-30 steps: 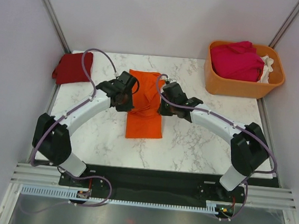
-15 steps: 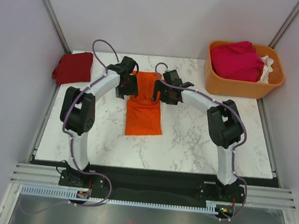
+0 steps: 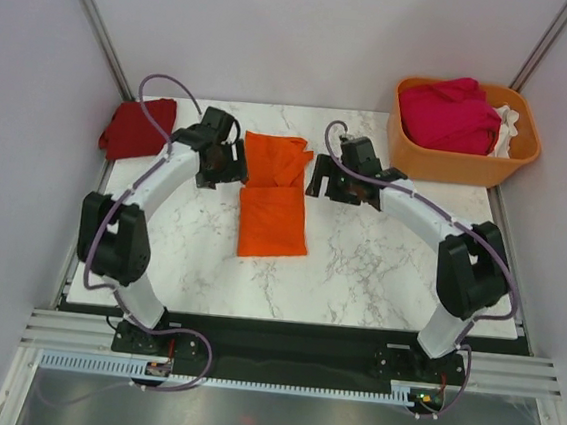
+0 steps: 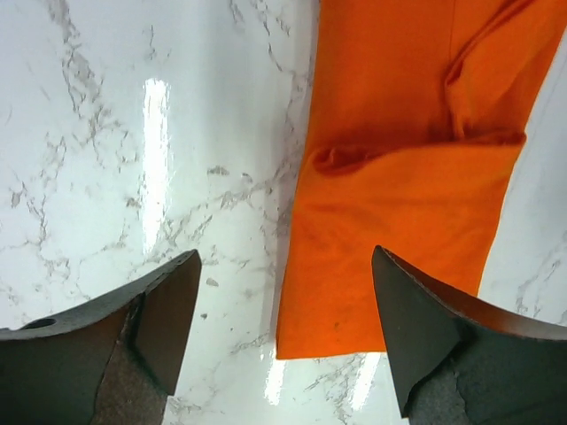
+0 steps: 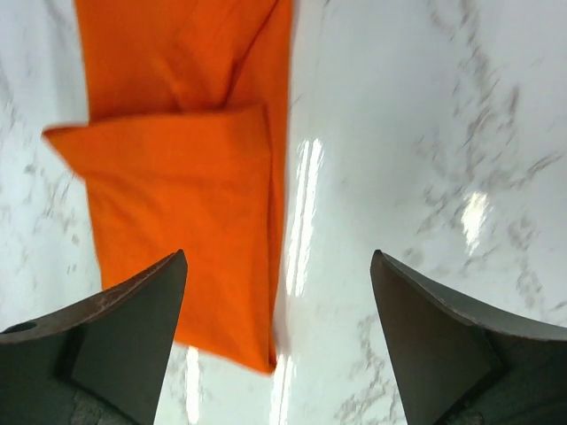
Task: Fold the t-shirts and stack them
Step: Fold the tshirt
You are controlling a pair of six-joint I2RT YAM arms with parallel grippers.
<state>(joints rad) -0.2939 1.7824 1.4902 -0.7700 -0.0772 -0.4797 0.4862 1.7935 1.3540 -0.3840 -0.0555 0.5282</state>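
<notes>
The bright orange t-shirt (image 3: 275, 200) lies folded on the marble table (image 3: 379, 262). Flanking it, the left gripper (image 3: 228, 167) and the right gripper (image 3: 324, 182) both gape wide, holding nothing.

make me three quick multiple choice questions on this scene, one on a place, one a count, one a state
1. Where does the dark red t-shirt lie?
A. at the near edge, by the arm bases
B. in the middle of the table
C. at the table's far-left corner

2. How many t-shirts lie outside the basket?
A. one
B. two
C. three

3. How do the left gripper and right gripper stand?
A. both open, holding nothing
B. both shut on cloth
C. left open, right shut

Answers:
1. C: the top view shows it folded at the far-left corner.
2. B: only the orange t-shirt and the dark red one lie on the marble.
3. A: each wrist view shows the fingers spread wide, with the cloth lying flat below and not pinched.
</notes>
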